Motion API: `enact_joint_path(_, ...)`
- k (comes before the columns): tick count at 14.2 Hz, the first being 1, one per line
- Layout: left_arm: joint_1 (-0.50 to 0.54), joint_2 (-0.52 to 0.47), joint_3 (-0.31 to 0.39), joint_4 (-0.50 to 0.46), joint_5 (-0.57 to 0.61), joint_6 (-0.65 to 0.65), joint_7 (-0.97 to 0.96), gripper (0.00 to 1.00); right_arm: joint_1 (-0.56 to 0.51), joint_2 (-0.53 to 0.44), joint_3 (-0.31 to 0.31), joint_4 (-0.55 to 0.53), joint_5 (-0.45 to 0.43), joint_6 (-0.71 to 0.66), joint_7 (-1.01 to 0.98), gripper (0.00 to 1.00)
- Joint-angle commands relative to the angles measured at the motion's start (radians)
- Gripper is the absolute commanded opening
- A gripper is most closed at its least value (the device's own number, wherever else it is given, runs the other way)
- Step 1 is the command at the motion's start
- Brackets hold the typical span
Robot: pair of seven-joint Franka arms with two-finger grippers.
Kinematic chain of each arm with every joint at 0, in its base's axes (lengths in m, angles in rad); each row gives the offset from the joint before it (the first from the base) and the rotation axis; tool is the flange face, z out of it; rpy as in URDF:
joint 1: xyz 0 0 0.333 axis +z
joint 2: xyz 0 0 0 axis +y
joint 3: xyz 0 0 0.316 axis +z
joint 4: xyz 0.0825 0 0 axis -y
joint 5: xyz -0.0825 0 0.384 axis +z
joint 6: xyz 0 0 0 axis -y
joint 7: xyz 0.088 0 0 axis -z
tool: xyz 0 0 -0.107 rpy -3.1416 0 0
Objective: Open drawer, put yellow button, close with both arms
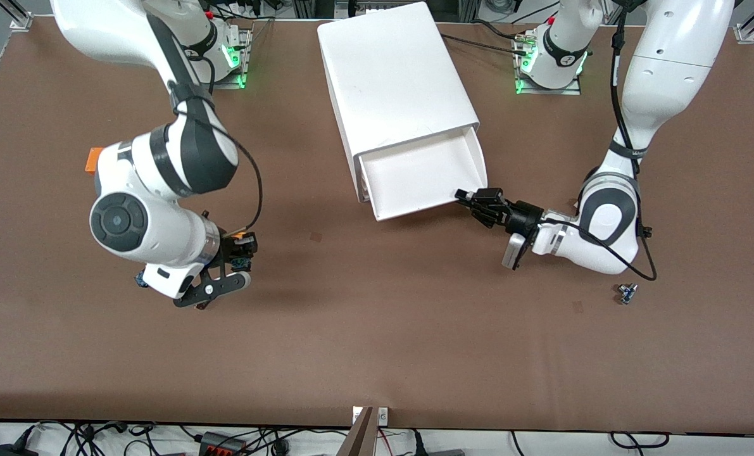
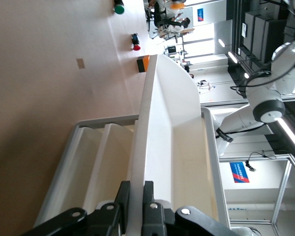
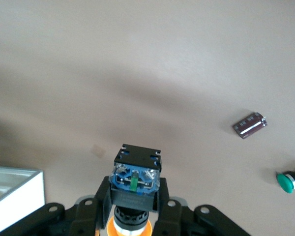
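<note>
The white cabinet (image 1: 395,82) lies in the middle of the table with its uppermost drawer (image 1: 424,174) pulled out and nothing in it. My left gripper (image 1: 468,197) is shut on the drawer's front wall at the corner toward the left arm's end; in the left wrist view its fingers (image 2: 122,204) pinch that thin white wall (image 2: 152,123). My right gripper (image 1: 240,253) is shut on the yellow button (image 1: 244,244) and holds it above the table toward the right arm's end. The right wrist view shows the button's blue-black body (image 3: 136,177) between the fingers.
An orange block (image 1: 94,159) lies beside the right arm. A small blue part (image 1: 627,292) lies near the left arm's elbow. The right wrist view shows a green-capped button (image 3: 290,181) and a dark cylinder (image 3: 250,125) on the table. The left wrist view shows a red-capped button (image 2: 135,42).
</note>
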Motion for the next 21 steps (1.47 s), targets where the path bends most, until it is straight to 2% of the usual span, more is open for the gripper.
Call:
enact_joint_path(1,-0.008,0.039,0.028,0.068,0.028,0.011,-0.048,0.09,0.023,-0.053,0.047,0.021,0.014,-0.022,0.010,0.00)
enact_joint_path(2,-0.006,0.039,0.028,0.069,0.034,0.011,-0.048,0.22,0.046,-0.064,0.061,0.024,0.013,-0.022,0.048,0.00)
enact_joint_path(3,-0.006,0.039,0.028,0.071,0.038,0.011,-0.048,0.80,0.083,-0.070,0.066,0.033,0.013,-0.021,0.103,0.00)
enact_joint_path(4,-0.006,0.036,0.028,0.072,0.038,0.009,-0.051,1.00,0.121,-0.072,0.068,0.046,0.011,-0.018,0.156,0.00)
enact_joint_path(7,0.007,0.022,0.034,0.098,0.058,0.000,-0.126,1.00,0.224,-0.067,0.065,0.104,0.006,-0.002,0.325,0.00)
enact_joint_path(10,0.020,-0.042,0.034,0.186,0.207,-0.003,-0.409,1.00,0.293,-0.062,0.066,0.106,0.008,0.059,0.471,0.00)
enact_joint_path(12,0.020,-0.074,0.034,0.222,0.309,-0.003,-0.528,1.00,0.328,-0.040,0.063,0.106,0.005,0.102,0.491,0.00)
enact_joint_path(15,0.020,-0.117,0.035,0.265,0.518,-0.003,-0.631,1.00,0.374,-0.003,0.058,0.107,-0.001,0.168,0.598,0.00)
enact_joint_path(19,0.015,-0.159,0.029,0.295,0.835,-0.031,-0.721,1.00,0.457,0.043,0.057,0.106,-0.119,0.176,0.617,0.00)
enact_joint_path(21,0.011,-0.185,0.026,0.298,0.946,-0.037,-0.795,1.00,0.477,0.062,0.057,0.106,-0.124,0.180,0.640,0.00)
